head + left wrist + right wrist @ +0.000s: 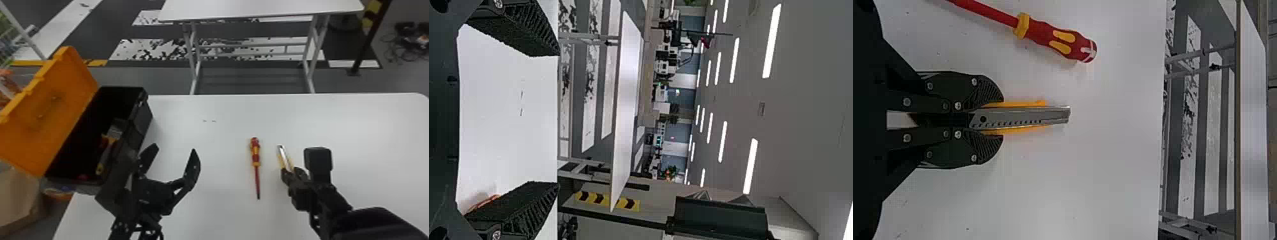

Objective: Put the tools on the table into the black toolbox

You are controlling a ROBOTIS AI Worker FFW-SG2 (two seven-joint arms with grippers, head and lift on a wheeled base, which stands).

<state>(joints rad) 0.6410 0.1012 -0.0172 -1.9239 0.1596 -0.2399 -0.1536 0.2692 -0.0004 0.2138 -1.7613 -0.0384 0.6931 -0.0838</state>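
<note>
The room's floor (150, 75), dark grey with worn white stripes and yellow markings, runs behind the work area. Across a gap stands a second white table (261, 8) on pale metal legs. The white table (351, 121) in front has a straight far edge and a rounded far right corner. A wide stretch of its top spans from the toolbox to the screwdriver, more reaches from the tools to the far edge, and more still lies right of the right arm.

The black toolbox (140, 118) sits at the table's left side, its orange lid (63, 92) tipped open leftward past the edge. Inside rests a yellow-handled tool (107, 153).

The left claw (175, 149) is spread with nothing between its fingers, just right of the toolbox's near end. The right claw (292, 174) is clamped on the yellow utility knife (285, 158), whose metal nose points toward the far edge.

The red-and-yellow screwdriver (255, 151) lies flat between the claws, nearer the right one, handle toward the far edge. Two tiny dark marks (205, 121) dot the top beyond it.
</note>
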